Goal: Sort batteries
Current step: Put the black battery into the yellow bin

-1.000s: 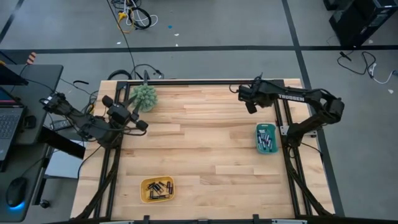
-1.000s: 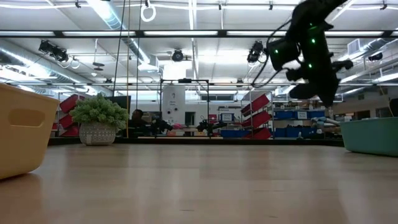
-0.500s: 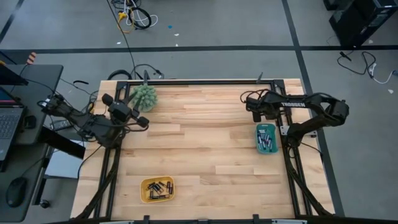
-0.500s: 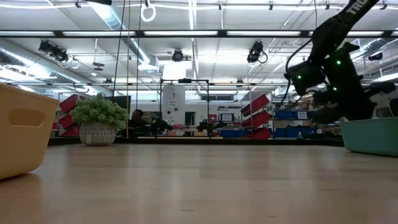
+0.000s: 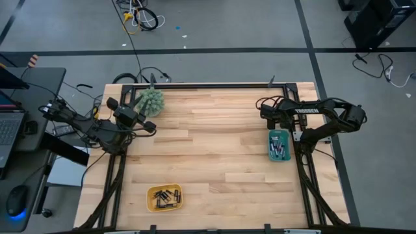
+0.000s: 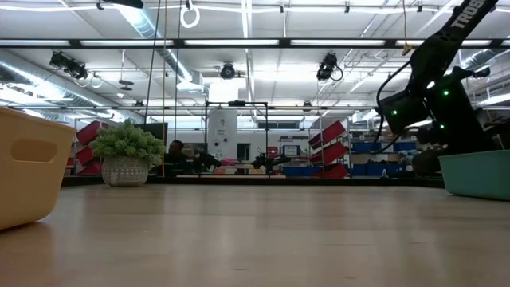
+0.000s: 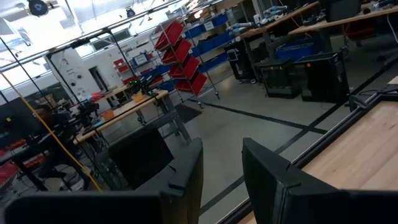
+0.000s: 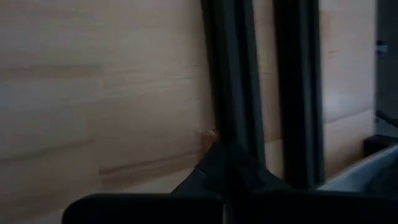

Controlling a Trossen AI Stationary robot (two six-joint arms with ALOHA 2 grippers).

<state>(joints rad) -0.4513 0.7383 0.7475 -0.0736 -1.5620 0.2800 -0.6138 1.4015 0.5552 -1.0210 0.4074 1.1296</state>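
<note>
Hovering at the counter's (image 5: 208,156) left edge, left tool (image 5: 142,121) just beside the spiky green ball (image 5: 151,101), fingers (image 7: 186,180) standing apart with bare air between, nothing held, nothing touched. Pointing out past the counter's rim toward the room in the left wrist view.

Lying near the front edge, left of the middle: yellow tray (image 5: 164,197) with dark batteries (image 5: 164,197) heaped inside, well apart from both tools. Showing in the low view only as a yellow wall (image 6: 28,163) at the picture's left, with the potted green ball (image 6: 125,151) behind it.

Stretching bare across the middle, wooden planks only.

Sitting at the right edge: teal tray (image 5: 279,144) with lighter, silvery batteries (image 5: 279,145) in it, a few darker ones mixed in. Hanging just beyond the teal tray's far end, right tool (image 5: 267,116), raised off the wood in the low view (image 6: 426,159), fingers (image 8: 227,168) pressed together on nothing. Touching neither tray nor batteries, as far as can be told.
</note>
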